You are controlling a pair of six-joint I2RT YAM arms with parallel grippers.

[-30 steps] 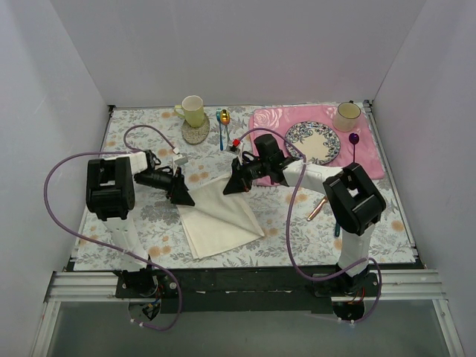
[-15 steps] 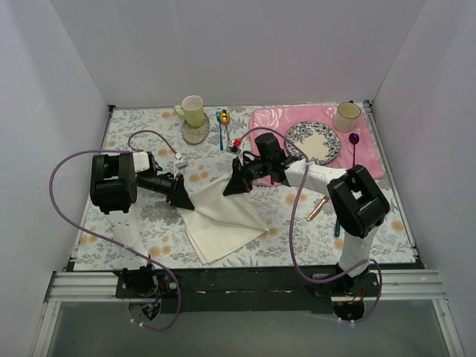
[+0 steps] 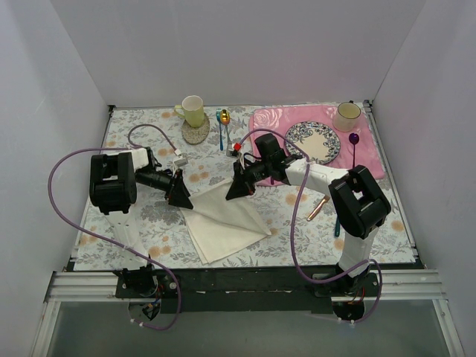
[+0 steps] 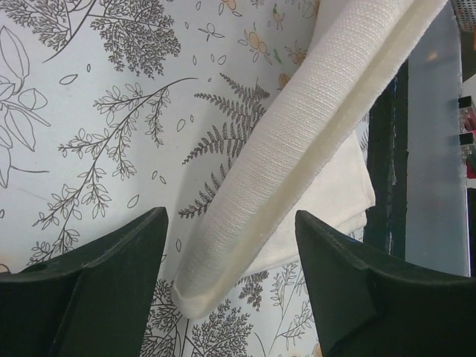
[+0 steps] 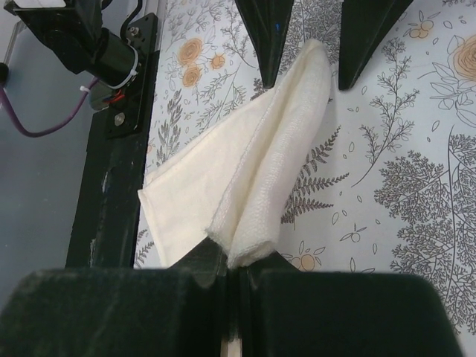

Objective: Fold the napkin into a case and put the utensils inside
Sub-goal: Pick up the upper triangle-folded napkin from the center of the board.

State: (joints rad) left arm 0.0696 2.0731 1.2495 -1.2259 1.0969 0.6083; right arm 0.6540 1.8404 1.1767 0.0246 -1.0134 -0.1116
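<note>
The cream napkin lies folded on the floral cloth between both arms. My right gripper is shut on its far corner and holds that corner raised, so a rolled fold runs across to the left gripper. My left gripper stands open, its black fingers on either side of the fold's end without touching it. The copper knife lies right of the napkin, beside the right arm. The gold-bowled spoon lies at the back by the coaster.
A pale yellow cup on a coaster stands back left. The pink placemat at back right carries a patterned plate, a cup and a purple spoon. A blue handle shows under the right arm.
The right gripper has carried the napkin's corner slightly nearer. The left arm has shifted a little, and the napkin's fold has moved with them.
</note>
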